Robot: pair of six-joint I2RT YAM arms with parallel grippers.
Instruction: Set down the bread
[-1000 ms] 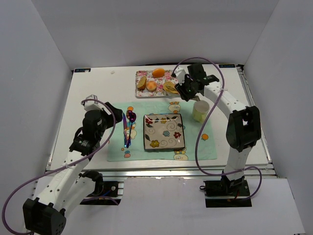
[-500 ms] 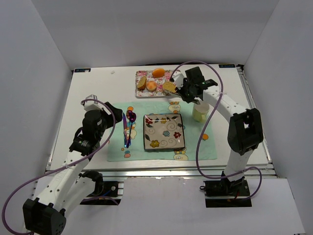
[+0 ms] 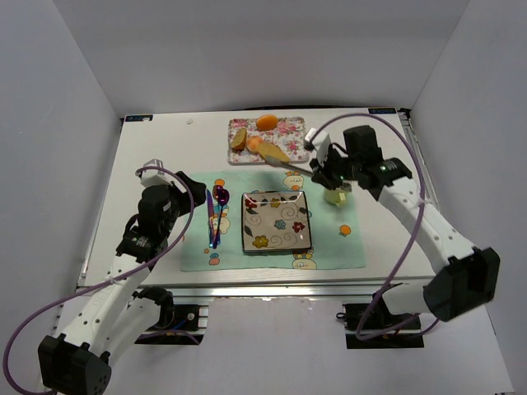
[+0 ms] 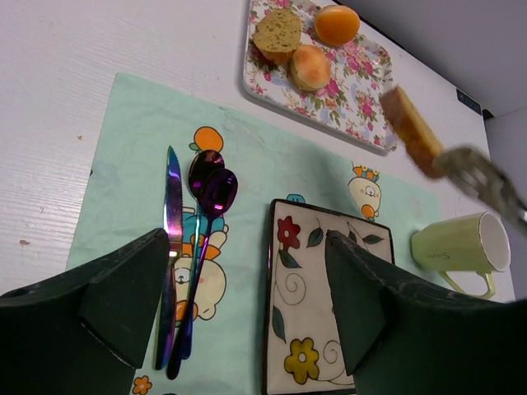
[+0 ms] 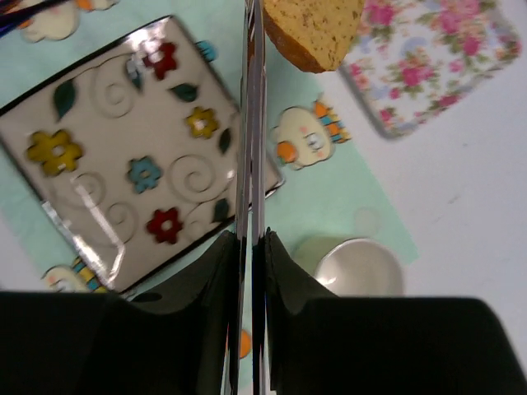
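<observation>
The bread is a golden-tan slice hanging in the air between the floral tray and the square plate, pinched at the tips of thin metal tongs. My right gripper is shut on the tongs. In the right wrist view the tongs run up from my jaws to the bread, with the plate to the left below. My left gripper stands open over the mat with nothing in it; from there the bread shows above the plate's far right corner.
A pale green mug stands right of the plate, under my right wrist. A knife and a purple spoon lie on the green mat. The tray holds a brown wedge and two orange balls.
My right gripper closed on the tongs and swung off the tray, back and rightward, lifting the bread off the tray toward the plate. The left arm stayed still.
</observation>
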